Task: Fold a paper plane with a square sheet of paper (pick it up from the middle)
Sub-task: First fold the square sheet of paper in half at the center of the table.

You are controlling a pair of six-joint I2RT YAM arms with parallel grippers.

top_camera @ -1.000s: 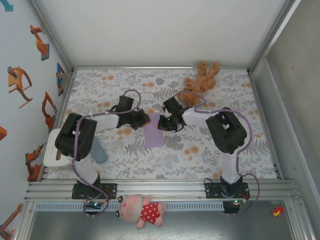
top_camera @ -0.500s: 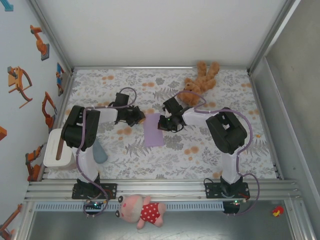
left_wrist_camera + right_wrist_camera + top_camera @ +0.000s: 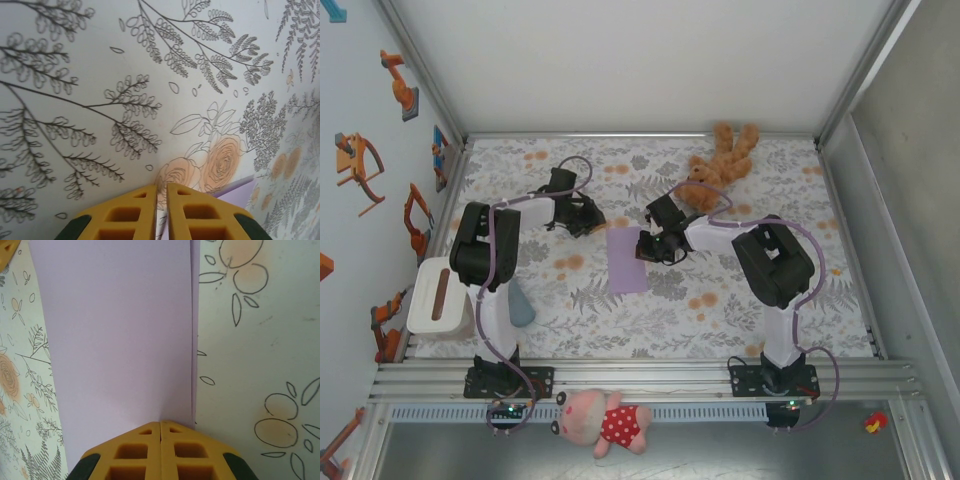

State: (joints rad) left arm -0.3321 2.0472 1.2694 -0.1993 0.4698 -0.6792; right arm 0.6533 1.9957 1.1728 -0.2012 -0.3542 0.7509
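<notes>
On the left wall there's a row of orange robot-arm stickers [image 3: 360, 165], cartoon pictures as far as I can see. Below them a white box [image 3: 420, 315] with a brown slot in its lid sits at the table's left edge, and a small grey-blue pad [image 3: 521, 307] lies just beside it. Next over, the left gripper [image 3: 588, 217] hangs low over the flowery tablecloth [image 3: 720, 310], near the lilac sheet of paper [image 3: 625, 265] but apart from it. Its own camera gives the detail the overhead one can't: the yellow fingers [image 3: 125, 215] are nearly pressed together with just a thin slit and nothing in it, and one corner of the sheet pokes in at the lower right. The sheet lies flat around mid-table, between the two grippers, and from above it looks taller than it is wide. The right gripper [image 3: 642, 247] is down at the sheet's right edge, near the top. In the right wrist view its fingers [image 3: 135, 450] are squeezed tight together over the paper, just inside its right edge, and I can't tell if any paper is caught between them. That view also shows a second paper edge running just inside the right one, so there are two layers, which the overhead shot hides. Further right and back, a brown teddy bear [image 3: 720, 160] sprawls near the far edge. A pink pig toy [image 3: 605, 420] in a spotted red dress lies on the ledge in front of the arm bases.
</notes>
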